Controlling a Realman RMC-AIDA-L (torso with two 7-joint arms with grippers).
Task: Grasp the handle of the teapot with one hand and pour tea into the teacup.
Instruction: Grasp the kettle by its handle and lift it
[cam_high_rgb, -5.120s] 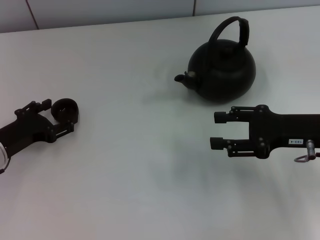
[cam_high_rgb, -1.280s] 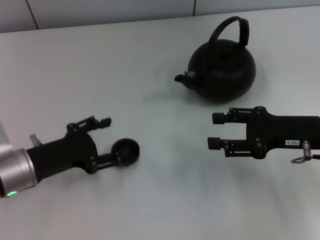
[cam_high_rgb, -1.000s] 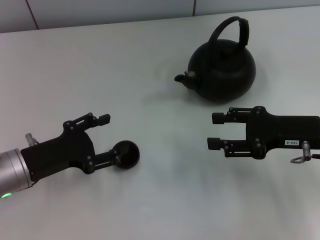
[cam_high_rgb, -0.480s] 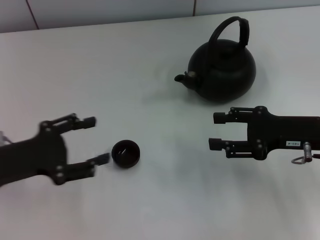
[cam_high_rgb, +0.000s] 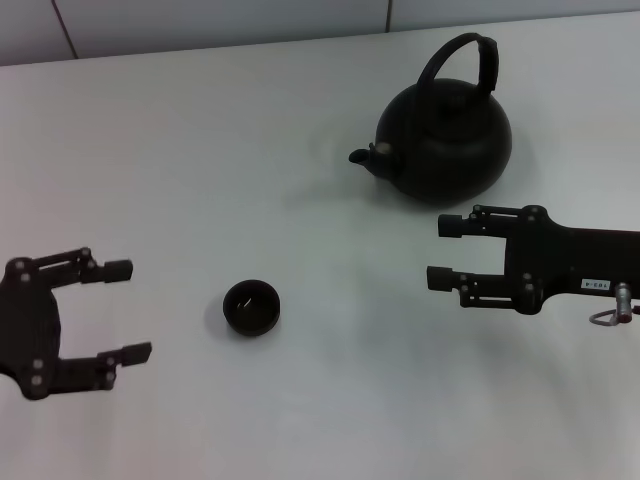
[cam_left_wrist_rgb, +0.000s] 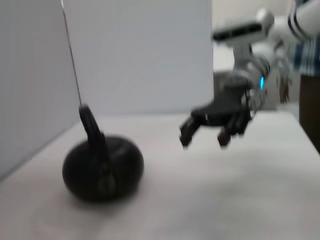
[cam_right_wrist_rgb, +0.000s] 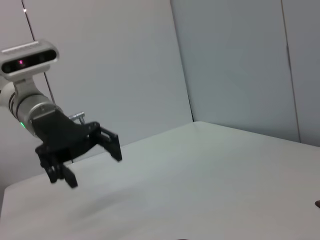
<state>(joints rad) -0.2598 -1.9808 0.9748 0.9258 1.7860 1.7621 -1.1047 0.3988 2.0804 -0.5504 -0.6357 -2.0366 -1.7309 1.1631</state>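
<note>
The matte-black teapot (cam_high_rgb: 445, 140) stands at the back right of the white table, spout pointing left, its arched handle (cam_high_rgb: 470, 55) upright. The tiny black teacup (cam_high_rgb: 250, 307) stands upright, front left of the pot and well apart from it. My left gripper (cam_high_rgb: 128, 310) is open and empty, left of the cup and clear of it. My right gripper (cam_high_rgb: 444, 252) is open and empty, just in front of the teapot, fingers pointing left. The left wrist view shows the teapot (cam_left_wrist_rgb: 102, 170), its handle (cam_left_wrist_rgb: 92, 130) and the right gripper (cam_left_wrist_rgb: 210, 132) farther off. The right wrist view shows the left gripper (cam_right_wrist_rgb: 92, 165).
The white table (cam_high_rgb: 320, 400) runs back to a grey panelled wall (cam_high_rgb: 200, 20). Nothing else stands on it.
My left gripper carried the teacup from the far left toward the middle, let it go and drew back to the left. The right gripper shifted slightly right.
</note>
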